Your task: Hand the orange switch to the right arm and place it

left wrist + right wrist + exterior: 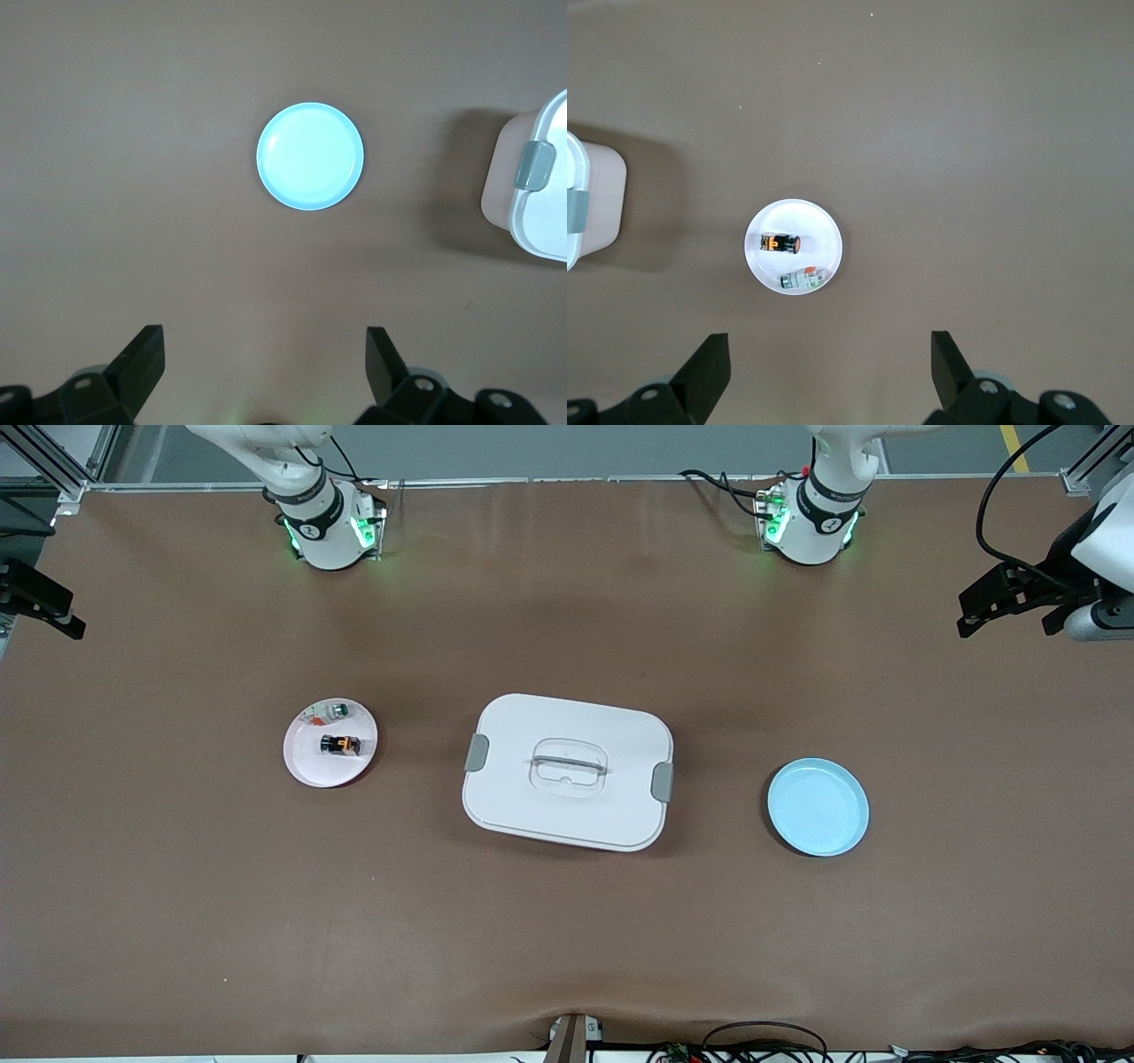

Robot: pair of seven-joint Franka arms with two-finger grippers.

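Note:
The orange switch [340, 744] [780, 243], a tiny black block with an orange section, lies on a small pink-white plate [306, 766] [824, 232] toward the right arm's end of the table. My right gripper [830, 359] hangs high above the table beside that plate, open, with nothing between its fingers [709, 359]. My left gripper [264, 354] is also open and holds nothing, high over the table beside the light blue plate [818, 807] [310, 157] at the left arm's end. Both grippers show in the front view.
A small white-and-green part [338, 710] [803, 280] shares the pink-white plate. A large white lidded box [567, 731] with grey clips stands mid-table between the two plates. My black left gripper juts in at the left arm's end, and my right one at the right arm's end.

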